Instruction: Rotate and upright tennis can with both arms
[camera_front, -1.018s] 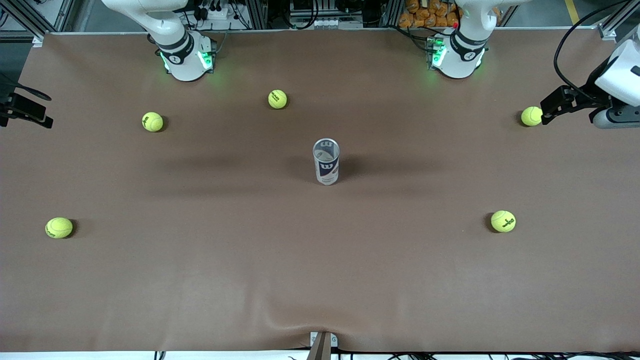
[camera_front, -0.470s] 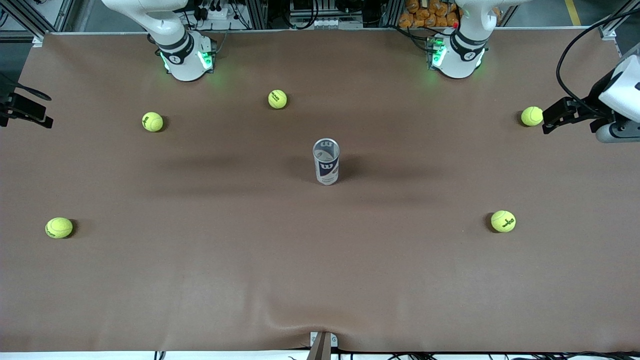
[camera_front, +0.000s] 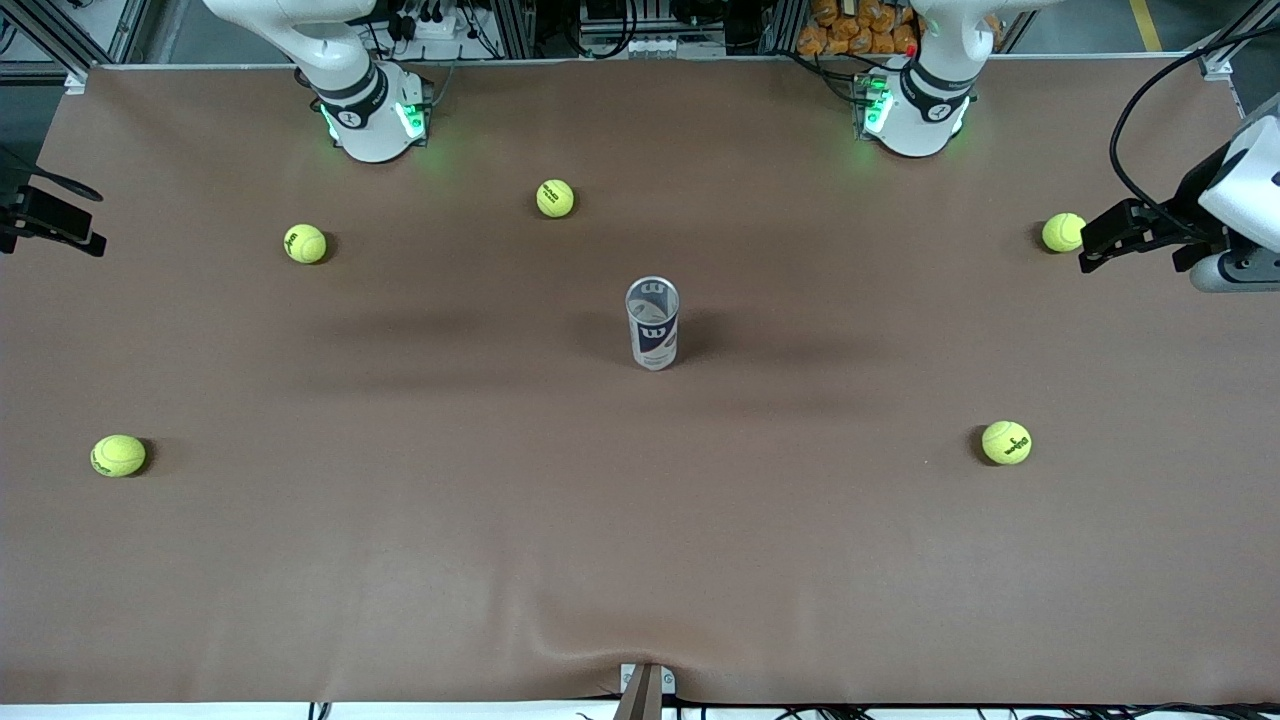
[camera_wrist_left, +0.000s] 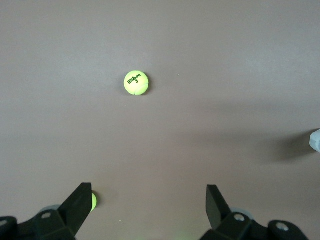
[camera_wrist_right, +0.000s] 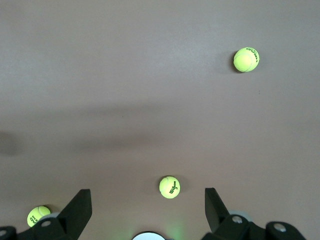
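Observation:
The tennis can (camera_front: 652, 330) stands upright in the middle of the table, its silver-rimmed open end up; neither gripper touches it. A sliver of the can (camera_wrist_left: 315, 141) shows at the edge of the left wrist view. My left gripper (camera_front: 1088, 243) hangs over the left arm's end of the table, beside a tennis ball (camera_front: 1063, 232). It is open with nothing between its fingers (camera_wrist_left: 149, 189). My right gripper (camera_wrist_right: 147, 192) is high above the right arm's end of the table, near that arm's base, also open and empty.
Several yellow-green tennis balls lie scattered on the brown table cover (camera_front: 640, 560): one (camera_front: 555, 198) near the bases, one (camera_front: 305, 243) and one (camera_front: 118, 455) toward the right arm's end, two (camera_front: 1006, 442) toward the left arm's end. The arm bases (camera_front: 375, 120) (camera_front: 915, 115) glow green.
The left arm's hand has shifted slightly beside a ball at its end of the table. The can, the balls and the right arm have not moved.

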